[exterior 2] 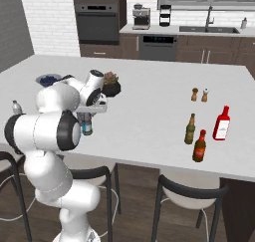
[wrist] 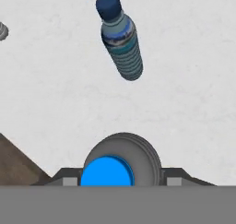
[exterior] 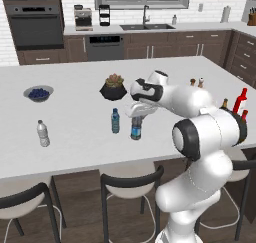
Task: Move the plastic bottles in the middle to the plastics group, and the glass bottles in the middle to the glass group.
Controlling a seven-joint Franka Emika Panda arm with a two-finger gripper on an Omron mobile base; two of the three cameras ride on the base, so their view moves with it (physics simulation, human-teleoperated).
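- claw (exterior: 136,118) sits directly over the see-through blue-capped bottle (exterior: 136,129), near the front edge of the counter (exterior: 75,72); hand view looks straight down onto its blue cap, with a finger tip (wrist: 69,180) on each side of the body.
- claw state: jaws drawn in against the bottle's sides; reads as grasping it. the bottle's base looks to be on the counter.
- key relation: bottle's long axis is upright and runs along the claw's approach line, so the coming move is judged a straight lift, then a carry left.
- pale blue bottle (exterior: 115,120) stands upright just left of the held one, apart from it; it lies on the carry path, so the lift needs to clear it.
- plastics group: white-capped clear bottle (exterior: 43,133) well to the left, near the front edge.
- small brown bottle (exterior 2: 199,146) with red neck stands at the right, beside the gold-necked bottle (exterior 2: 190,129) and tall red bottle (exterior 2: 221,123).
- potted plant (exterior: 113,87) behind, bowl (exterior: 38,93) far left.
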